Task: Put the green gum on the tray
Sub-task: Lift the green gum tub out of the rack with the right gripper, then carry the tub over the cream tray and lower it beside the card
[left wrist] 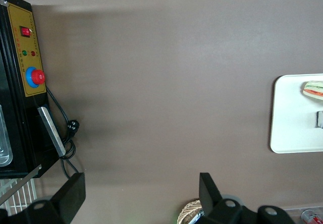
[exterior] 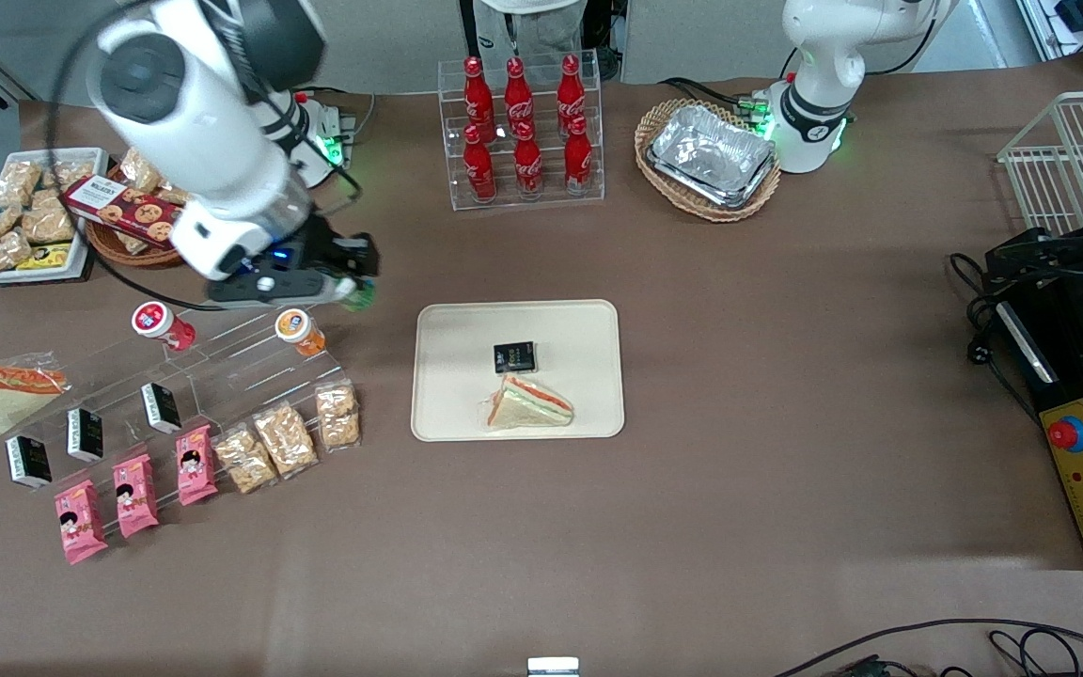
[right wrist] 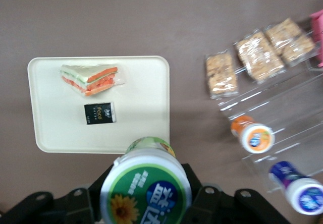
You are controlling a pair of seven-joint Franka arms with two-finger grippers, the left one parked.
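The green gum (right wrist: pixel 146 186) is a small bottle with a translucent green body and a white-rimmed lid bearing a green flower label. It is clamped between the fingers of the gripper (exterior: pixel 353 291), held in the air above the table between the tray and the clear acrylic rack (exterior: pixel 222 362), near the orange-lidded bottle (exterior: pixel 298 329). Step in hand, by judgement: carrying. The next move calls for travel to the tray (exterior: pixel 447 324), then lowering onto bare surface apart from the sandwich (exterior: pixel 530 403) and the black packet (exterior: pixel 514 356).

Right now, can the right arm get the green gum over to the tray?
Probably yes. The tool holds the green gum above the table beside the tray, with nothing standing between; bare tray surface lies near the sandwich.
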